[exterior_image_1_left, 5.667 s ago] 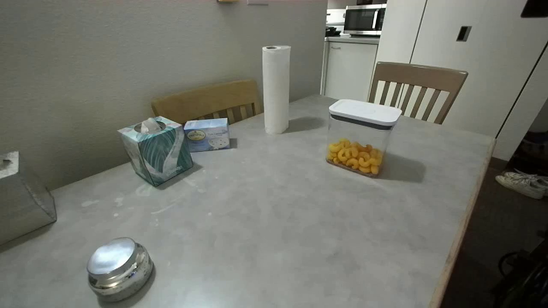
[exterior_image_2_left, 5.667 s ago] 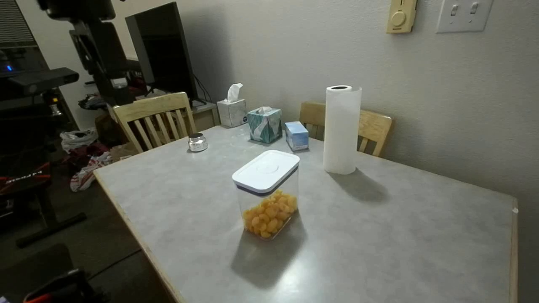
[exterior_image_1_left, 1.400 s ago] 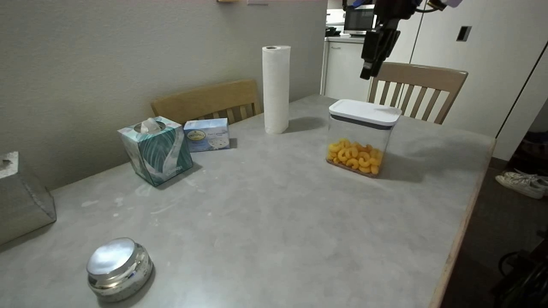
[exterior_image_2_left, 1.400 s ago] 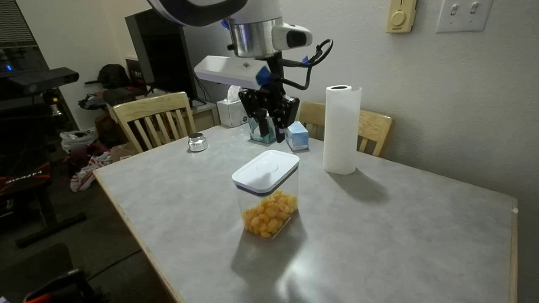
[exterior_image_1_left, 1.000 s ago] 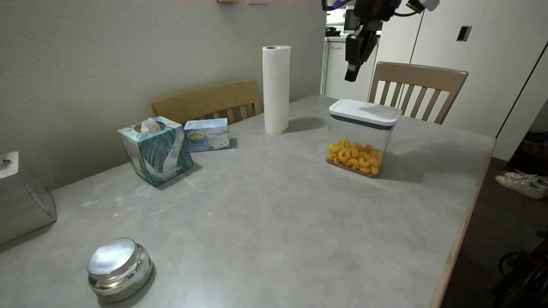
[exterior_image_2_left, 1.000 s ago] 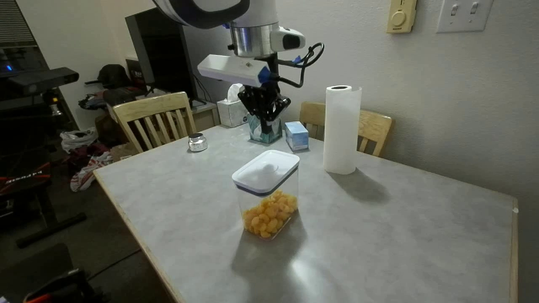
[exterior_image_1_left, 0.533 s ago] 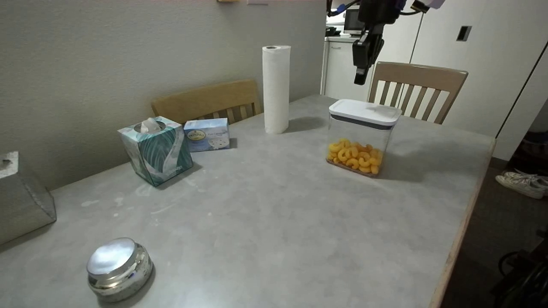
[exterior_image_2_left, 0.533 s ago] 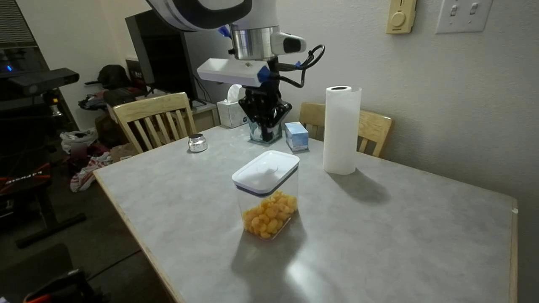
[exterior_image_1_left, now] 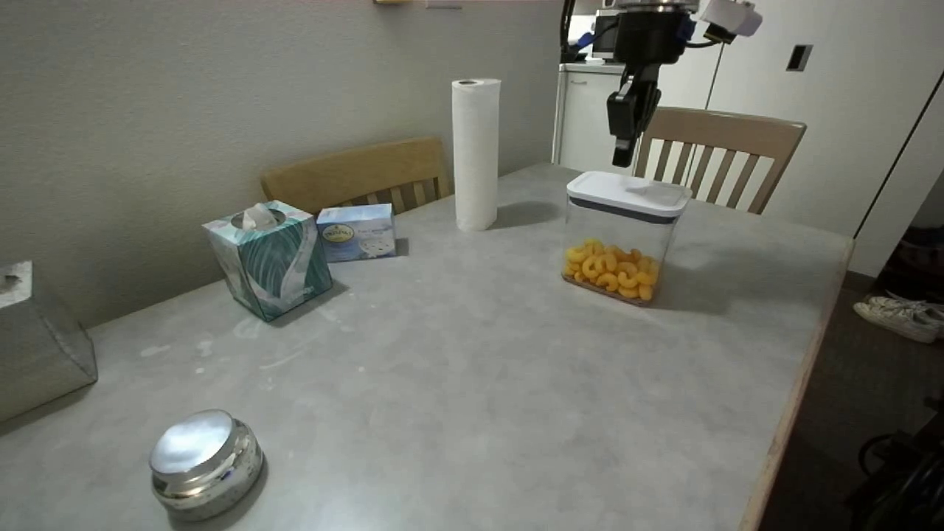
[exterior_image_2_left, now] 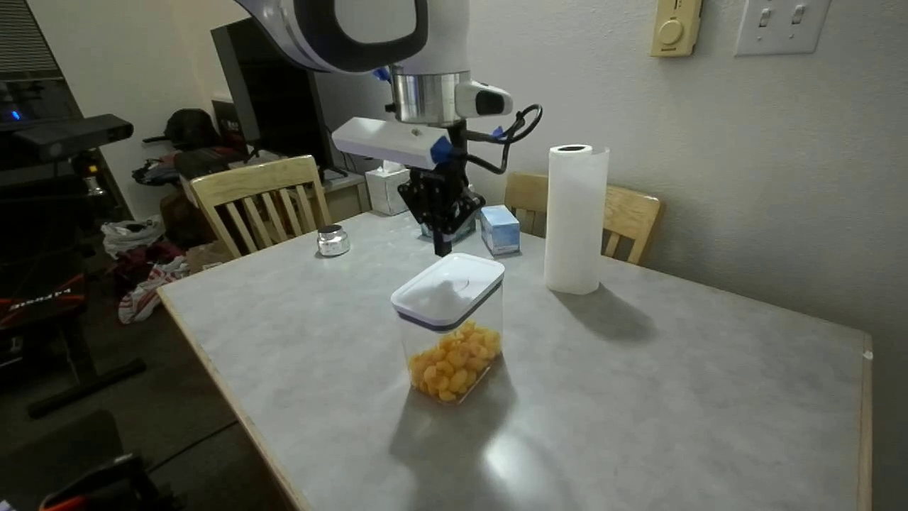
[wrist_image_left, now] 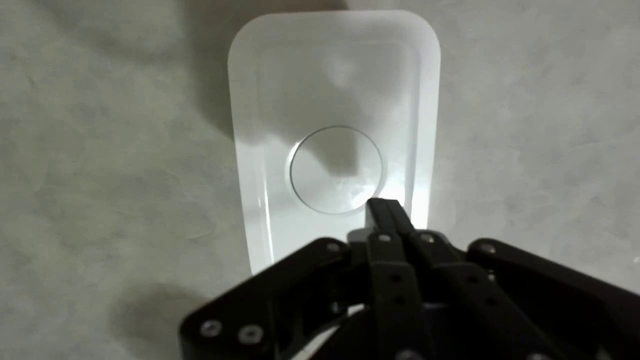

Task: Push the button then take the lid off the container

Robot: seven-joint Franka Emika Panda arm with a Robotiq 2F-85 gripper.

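— Grey table [exterior_image_1_left: 457, 383] stands along a pale wall [exterior_image_1_left: 221, 88], and over it hangs the gripper [wrist_image_left: 384, 202], closed, with nothing between its jaws. How far is the task?

— Only at the beginning, I judge. Beneath the gripper stands the clear container [exterior_image_1_left: 618, 258], its white lid [exterior_image_2_left: 448, 289] on. The round button [wrist_image_left: 336, 170], just under the gripper, looks flush, so pressing and lifting both remain.

— Is some writing readable?

— On the blue box [exterior_image_1_left: 375, 228], well apart from the gripper, one label [exterior_image_1_left: 338, 233] seems to say "Twinings".
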